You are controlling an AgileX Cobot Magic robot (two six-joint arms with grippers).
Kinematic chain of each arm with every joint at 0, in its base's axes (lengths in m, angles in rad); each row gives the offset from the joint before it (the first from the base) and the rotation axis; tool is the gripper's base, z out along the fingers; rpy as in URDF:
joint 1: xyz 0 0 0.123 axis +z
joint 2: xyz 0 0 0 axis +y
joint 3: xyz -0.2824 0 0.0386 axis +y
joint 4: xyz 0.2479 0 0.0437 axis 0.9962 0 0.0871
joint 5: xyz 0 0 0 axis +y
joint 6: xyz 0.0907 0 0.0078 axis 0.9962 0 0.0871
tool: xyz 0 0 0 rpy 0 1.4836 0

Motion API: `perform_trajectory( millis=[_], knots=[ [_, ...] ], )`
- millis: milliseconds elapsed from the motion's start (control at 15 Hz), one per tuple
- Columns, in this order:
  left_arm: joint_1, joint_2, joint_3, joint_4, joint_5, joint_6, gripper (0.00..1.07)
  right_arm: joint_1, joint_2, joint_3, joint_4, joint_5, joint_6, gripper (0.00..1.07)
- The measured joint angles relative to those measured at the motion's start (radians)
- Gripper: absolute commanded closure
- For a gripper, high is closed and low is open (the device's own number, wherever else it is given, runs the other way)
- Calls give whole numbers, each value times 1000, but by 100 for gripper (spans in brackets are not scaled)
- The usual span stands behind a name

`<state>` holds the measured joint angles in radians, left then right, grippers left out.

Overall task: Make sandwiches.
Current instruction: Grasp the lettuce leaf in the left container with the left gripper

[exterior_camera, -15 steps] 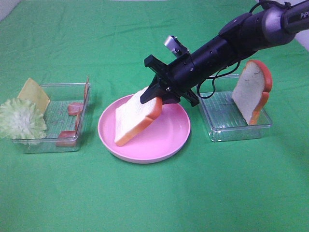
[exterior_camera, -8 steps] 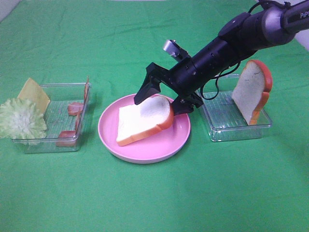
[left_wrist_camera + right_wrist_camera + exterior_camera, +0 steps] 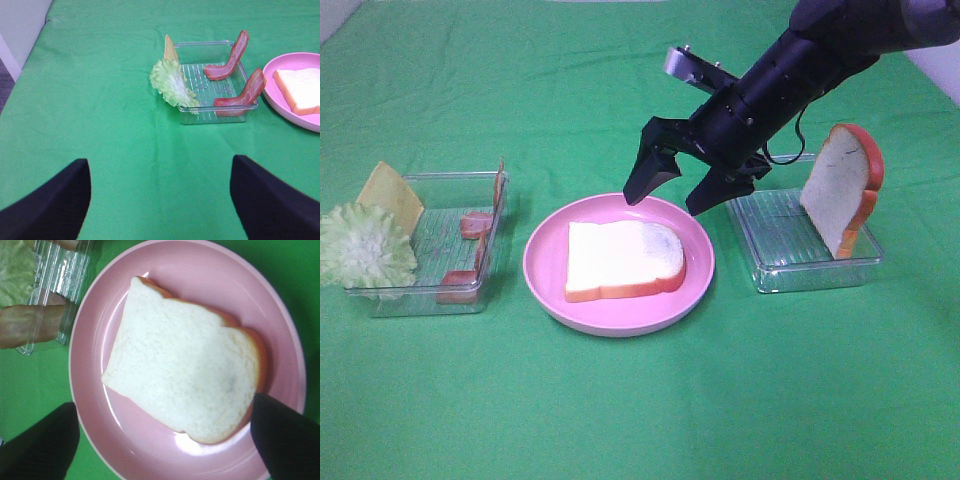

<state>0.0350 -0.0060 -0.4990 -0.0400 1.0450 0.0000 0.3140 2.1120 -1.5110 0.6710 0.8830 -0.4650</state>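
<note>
A white bread slice (image 3: 623, 259) with orange-brown crust lies flat on the pink plate (image 3: 542, 270); it also shows in the right wrist view (image 3: 185, 385) and the left wrist view (image 3: 301, 87). My right gripper (image 3: 677, 192) hangs open and empty just above the plate's far rim. A second bread slice (image 3: 841, 188) leans upright in the right clear tray (image 3: 800, 272). The left clear tray (image 3: 380, 295) holds lettuce (image 3: 362, 246), yellow cheese (image 3: 392, 194) and bacon strips (image 3: 227, 60). My left gripper (image 3: 160, 200) is open over bare cloth, out of the exterior high view.
A green cloth (image 3: 640, 400) covers the whole table. The two clear trays flank the pink plate left and right. The right arm (image 3: 820, 50) reaches in from the upper right above the right tray.
My right gripper let go of the bread slice, which dropped flat onto the pink plate. The gripper opened and rose up and back to the right.
</note>
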Motion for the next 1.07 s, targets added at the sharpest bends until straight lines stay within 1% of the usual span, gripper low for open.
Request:
perform_trajectory(
  millis=[67, 200, 267, 400, 667, 800, 933, 1000, 1067],
  knots=[
    [0, 0, 0, 0, 0, 0, 33, 0, -49, -1, -111, 2, 52, 23],
    [0, 0, 0, 0, 0, 0, 33, 0, -131, -1, -234, 35, 129, 23],
    [0, 0, 0, 0, 0, 0, 33, 0, -183, -2, -274, 61, 173, 23],
    [0, 0, 0, 0, 0, 0, 33, 0, -261, -2, -320, 113, 228, 23],
    [0, 0, 0, 0, 0, 0, 33, 0, -478, -2, -430, 309, 332, 23],
    [0, 0, 0, 0, 0, 0, 33, 0, -579, 5, -463, 324, 355, 23],
    [0, 0, 0, 0, 0, 0, 33, 0, -691, 63, -486, 326, 379, 23],
    [0, 0, 0, 0, 0, 0, 33, 0, -762, 116, -494, 327, 391, 23],
    [0, 0, 0, 0, 0, 0, 33, 0, -799, 148, -498, 327, 399, 23]
  ],
)
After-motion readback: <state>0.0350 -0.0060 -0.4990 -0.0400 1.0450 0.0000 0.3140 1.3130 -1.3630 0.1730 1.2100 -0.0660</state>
